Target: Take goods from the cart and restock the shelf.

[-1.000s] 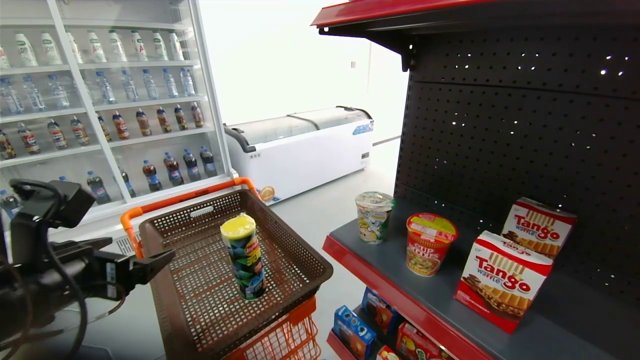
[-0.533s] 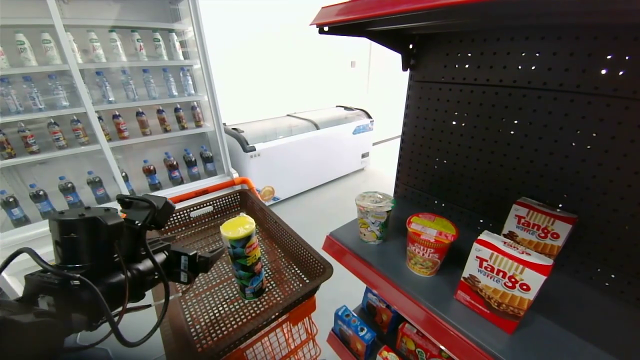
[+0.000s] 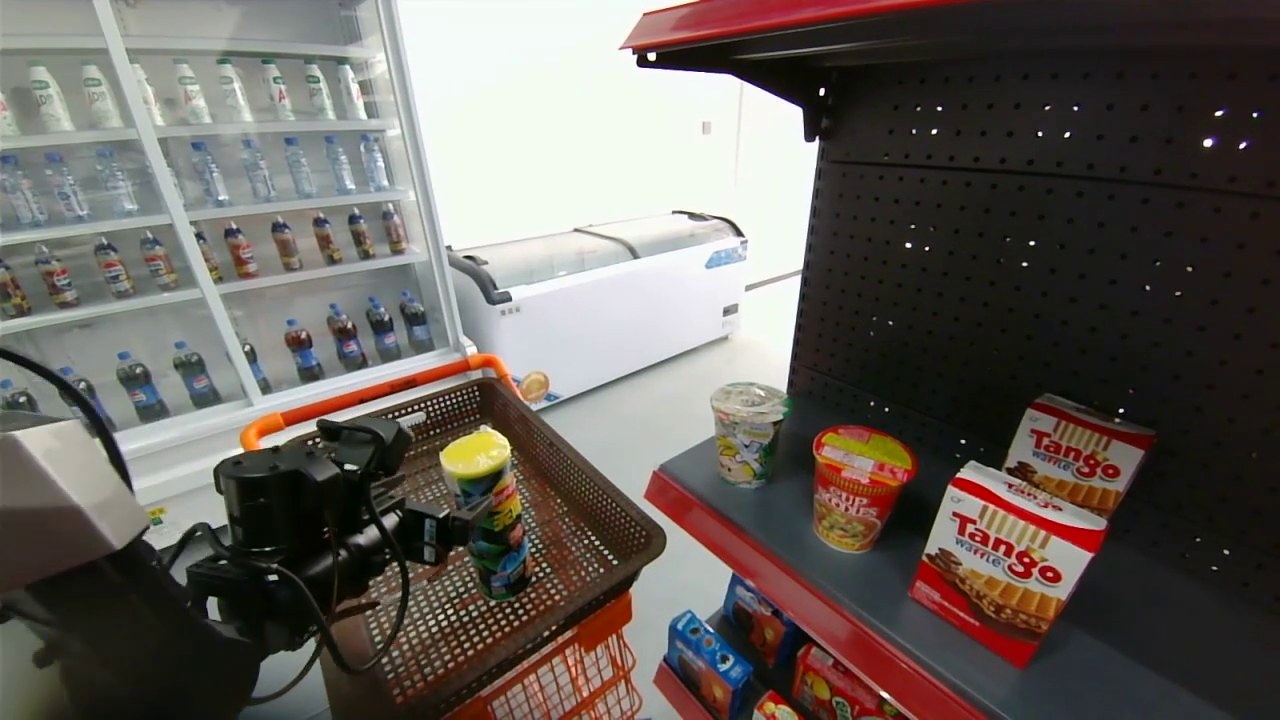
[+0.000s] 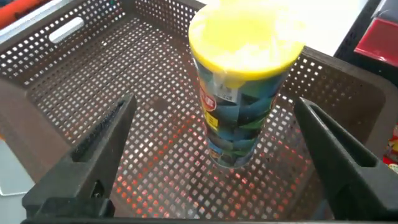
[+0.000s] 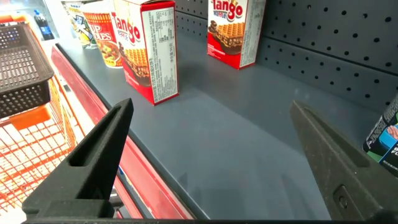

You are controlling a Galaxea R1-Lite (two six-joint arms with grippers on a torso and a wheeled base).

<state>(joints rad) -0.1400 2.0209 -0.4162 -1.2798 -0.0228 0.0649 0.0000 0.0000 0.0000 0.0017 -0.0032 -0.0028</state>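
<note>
In the brown mesh basket [image 3: 585, 480] atop the cart, a tall chip can [image 3: 490, 515] with a yellow lid stands upright near the basket's middle, well apart from the walls. The left gripper [image 4: 214, 104] is level with the can's upper half, released, its two black fingers [image 4: 102, 140] spread wide on either side of the can; the left wrist view shows a gap between each finger and the can. The cart's orange handle [image 3: 350, 398] runs along the basket's far edge, and an orange wire basket [image 3: 570, 680] sits beneath. To the right, the grey shelf [image 3: 760, 520] with a red front edge carries a pale cup [image 3: 748, 433], a red noodle cup [image 3: 858, 488] just beside it, and two red-and-white wafer boxes [image 3: 1005, 560], all upright. The right gripper [image 5: 211, 107] hangs released over a bare stretch of this shelf, holding nothing, with the wafer boxes beyond its fingers. Behind the cart stand a glass-fronted cooler [image 3: 200, 200] of bottles and a white chest freezer [image 3: 600, 290].
</note>
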